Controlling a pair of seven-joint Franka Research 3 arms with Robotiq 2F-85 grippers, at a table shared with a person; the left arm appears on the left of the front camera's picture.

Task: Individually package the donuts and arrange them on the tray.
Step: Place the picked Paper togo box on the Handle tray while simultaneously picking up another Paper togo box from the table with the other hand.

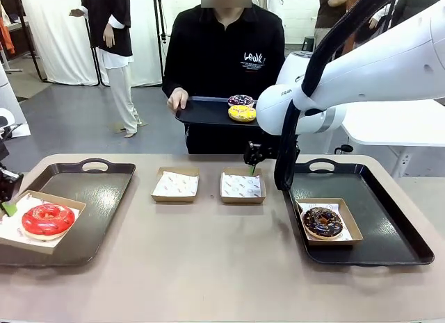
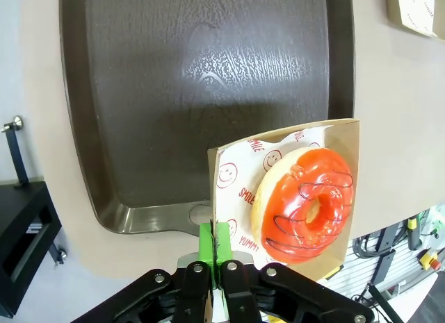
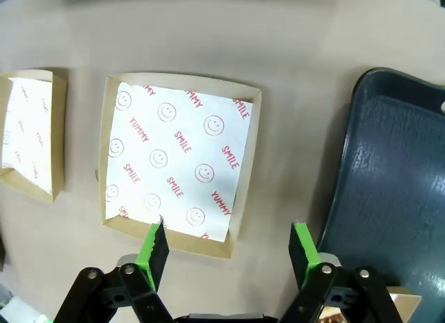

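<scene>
A glossy red donut (image 1: 47, 219) (image 2: 306, 205) lies in a paper-lined cardboard box (image 1: 69, 200) (image 2: 342, 137) at the left end of the left tray (image 1: 97, 191) (image 2: 208, 94). My left gripper (image 1: 8, 206) (image 2: 215, 248) is shut on that box's rim. A dark chocolate donut (image 1: 322, 222) rests in a box on the right tray (image 1: 389, 226). My right gripper (image 1: 252, 164) (image 3: 229, 248) hangs open just above the near edge of an empty lined box (image 1: 242, 185) (image 3: 174, 156). The person holds a small tray (image 1: 205, 113) carrying a yellow donut (image 1: 242, 113) and a sprinkled donut (image 1: 240, 100).
A second empty lined box (image 1: 175, 185) (image 3: 28, 135) sits on the table between the trays. The right tray's corner (image 3: 396, 184) lies close beside my right gripper. The right arm's white links span the upper right of the front view. The table's near strip is bare.
</scene>
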